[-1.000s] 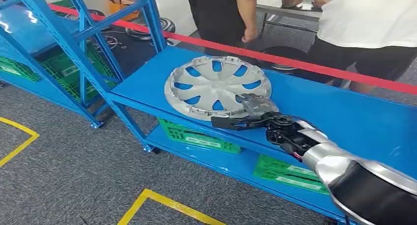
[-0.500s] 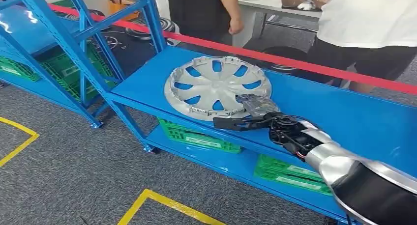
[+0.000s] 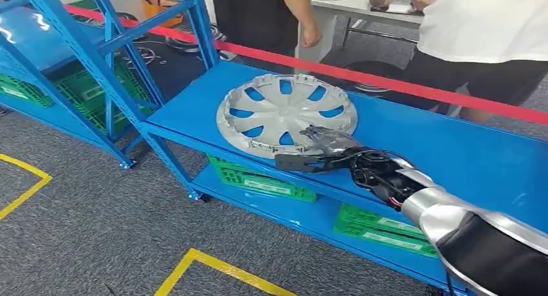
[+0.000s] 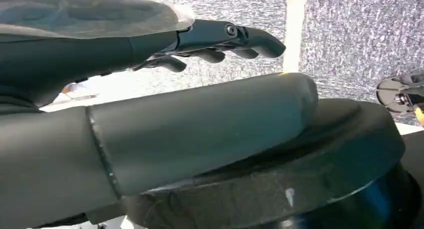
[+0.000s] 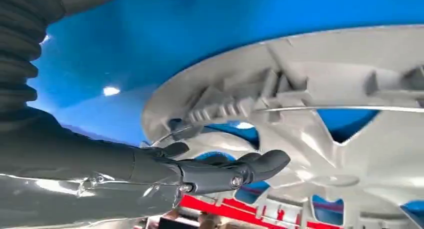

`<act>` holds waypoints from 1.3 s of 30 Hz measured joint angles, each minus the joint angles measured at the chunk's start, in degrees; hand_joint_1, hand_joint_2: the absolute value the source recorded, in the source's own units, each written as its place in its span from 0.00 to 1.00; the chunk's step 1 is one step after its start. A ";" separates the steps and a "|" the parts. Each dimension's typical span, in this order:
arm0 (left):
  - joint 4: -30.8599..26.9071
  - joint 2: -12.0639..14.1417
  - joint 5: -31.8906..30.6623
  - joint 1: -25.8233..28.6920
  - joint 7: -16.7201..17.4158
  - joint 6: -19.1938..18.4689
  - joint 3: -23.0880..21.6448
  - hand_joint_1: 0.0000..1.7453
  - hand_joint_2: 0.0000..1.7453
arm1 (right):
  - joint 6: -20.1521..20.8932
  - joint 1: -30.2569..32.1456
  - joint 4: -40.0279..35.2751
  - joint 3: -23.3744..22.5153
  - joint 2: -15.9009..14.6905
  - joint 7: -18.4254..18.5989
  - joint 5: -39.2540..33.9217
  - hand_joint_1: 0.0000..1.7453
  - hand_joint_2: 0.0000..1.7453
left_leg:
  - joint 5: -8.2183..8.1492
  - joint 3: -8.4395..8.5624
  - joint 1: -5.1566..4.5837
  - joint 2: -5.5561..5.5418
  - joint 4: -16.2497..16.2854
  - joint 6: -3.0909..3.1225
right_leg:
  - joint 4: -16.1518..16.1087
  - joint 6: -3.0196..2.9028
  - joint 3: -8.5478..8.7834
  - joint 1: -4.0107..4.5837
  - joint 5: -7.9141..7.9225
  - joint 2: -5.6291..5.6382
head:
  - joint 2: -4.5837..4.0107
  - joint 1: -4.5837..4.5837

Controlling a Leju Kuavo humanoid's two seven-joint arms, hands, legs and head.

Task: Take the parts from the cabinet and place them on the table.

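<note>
Silver-grey and spoked, the hubcap (image 3: pixel 286 114) lay flat on the top shelf (image 3: pixel 446 147) of the blue rack, near its front edge. The right hand (image 3: pixel 316 152) reached to the hubcap's near rim, dark fingers (image 5: pixel 227 170) stretched out and apart just at the rim's edge; whether they touched it I could not tell, and nothing was grasped. Green crates (image 3: pixel 258 178) sat on the lower shelf below the hubcap. Beyond the hubcap ran a red tape (image 3: pixel 388 83), with two people standing behind it. The left hand (image 4: pixel 200 79) hung over grey carpet, fingers loosely extended, holding nothing.
</note>
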 joint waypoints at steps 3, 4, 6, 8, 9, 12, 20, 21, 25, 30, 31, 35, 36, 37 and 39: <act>0.00 -0.09 -0.20 0.02 -0.33 -0.17 0.00 0.00 0.00 | 0.31 0.00 -0.81 -0.37 -0.50 0.02 -0.68 0.97 1.00 | 0.00 0.00 0.00 0.00 0.00 0.00 | 0.00 0.00 0.00 0.00 0.00 0.00 | 0.00 0.00; 0.00 -0.11 -0.22 0.02 -0.35 -0.17 0.00 0.00 0.00 | 0.33 0.00 -1.05 -0.39 -0.70 0.00 -0.92 0.97 1.00 | -0.01 0.00 0.00 0.00 0.00 0.01 | 0.00 0.00 0.00 0.00 0.00 0.00 | 0.00 0.00; -0.02 -0.09 -0.55 0.01 -0.26 -0.17 0.00 0.00 0.00 | 0.28 -0.01 -1.49 -0.41 -0.98 -0.02 -1.27 0.97 1.00 | -0.01 0.00 0.00 0.00 0.00 0.01 | 0.00 0.00 0.00 -0.01 0.00 0.00 | 0.00 0.00; -0.02 -0.07 -0.70 0.00 -0.04 -0.18 0.00 0.00 0.00 | 0.22 -0.03 -1.95 -0.48 -1.29 -0.04 -1.49 0.97 1.00 | -0.01 0.00 0.00 0.00 0.01 0.02 | 0.00 0.00 0.01 -0.01 0.00 0.00 | 0.00 0.00; -0.02 -0.07 -0.72 0.00 0.13 -0.17 0.00 0.00 0.00 | 0.22 -0.04 -2.05 -0.48 -1.35 -0.04 -1.59 0.97 1.00 | -0.01 0.00 0.00 0.00 0.01 0.02 | 0.00 0.00 0.01 -0.01 0.00 0.00 | 0.00 0.00; -0.07 -0.07 -0.72 0.00 0.20 -0.17 0.00 0.00 0.00 | 0.22 -0.03 -2.51 -0.50 -1.68 -0.04 -1.59 0.96 1.00 | -0.01 0.00 0.00 0.00 0.01 0.02 | 0.00 0.00 0.01 -0.01 0.00 0.00 | 0.00 0.00; -0.42 -0.02 -0.70 -0.01 0.74 -0.17 0.00 0.00 0.00 | -0.22 0.03 -3.41 -0.41 -1.94 -0.31 -3.43 0.93 1.00 | -0.01 -0.01 0.00 0.00 0.01 0.02 | 0.00 0.00 0.00 -0.01 0.00 -0.02 | 0.00 0.00; -0.48 -0.02 -0.59 -0.02 0.77 -0.15 -0.02 0.00 0.00 | -0.29 0.01 -3.54 -0.39 -1.97 -0.28 -3.93 0.92 1.00 | -0.01 -0.01 0.00 0.00 0.01 0.02 | 0.00 0.00 0.01 -0.01 0.00 -0.02 | 0.00 0.00; -0.52 -0.02 -0.02 -0.03 0.68 0.26 -0.02 0.00 0.00 | -0.55 -0.04 -4.59 -0.17 -2.27 0.28 -5.94 0.91 1.00 | -0.01 -0.01 0.00 0.00 0.02 0.02 | 0.00 0.01 0.00 -0.01 0.00 -0.01 | 0.00 0.00; -0.52 -0.02 0.00 -0.03 0.42 0.35 -0.02 0.00 0.00 | -0.55 -0.07 -5.16 -0.02 -2.45 0.85 -6.42 0.80 1.00 | -0.01 -0.01 0.00 0.00 0.02 0.02 | 0.00 0.01 0.00 -0.01 0.00 -0.01 | 0.00 0.00; -0.52 -0.02 0.00 -0.03 0.42 0.35 -0.02 0.00 0.00 | -0.55 -0.07 -5.16 -0.02 -2.45 0.85 -6.43 0.80 1.00 | -0.01 -0.01 0.00 0.00 0.02 0.02 | 0.00 0.01 0.00 -0.01 0.00 -0.01 | 0.00 0.00; -0.52 0.04 0.17 -0.14 0.26 0.37 -0.28 0.00 0.00 | 0.31 -0.08 -6.90 0.98 -3.15 2.36 -7.47 0.00 1.00 | -0.01 -0.02 0.00 0.00 0.03 0.02 | 0.00 0.01 0.00 -0.01 0.01 -0.01 | 0.00 0.00; -0.52 0.07 0.18 -0.17 0.28 0.37 -0.31 0.00 0.00 | 0.33 -0.11 -7.17 1.12 -3.23 2.45 -7.58 0.00 1.00 | -0.01 -0.01 0.00 0.00 0.02 0.02 | 0.00 0.01 0.00 -0.01 0.00 0.00 | 0.00 0.00; -0.52 0.09 0.26 -0.23 0.28 0.46 -0.33 0.00 0.00 | 0.35 -0.19 -7.45 1.25 -3.30 2.56 -7.67 0.00 1.00 | -0.01 -0.01 0.00 0.01 0.03 0.02 | 0.00 0.01 0.00 -0.01 0.00 0.01 | 0.00 0.00; -0.52 0.13 0.46 -0.35 0.28 0.52 -0.37 0.00 0.00 | 0.52 -0.35 -7.95 1.62 -3.43 2.95 -7.84 0.00 1.00 | -0.01 -0.01 0.00 0.01 0.03 0.02 | 0.00 0.01 0.00 -0.01 0.00 0.00 | 0.00 0.00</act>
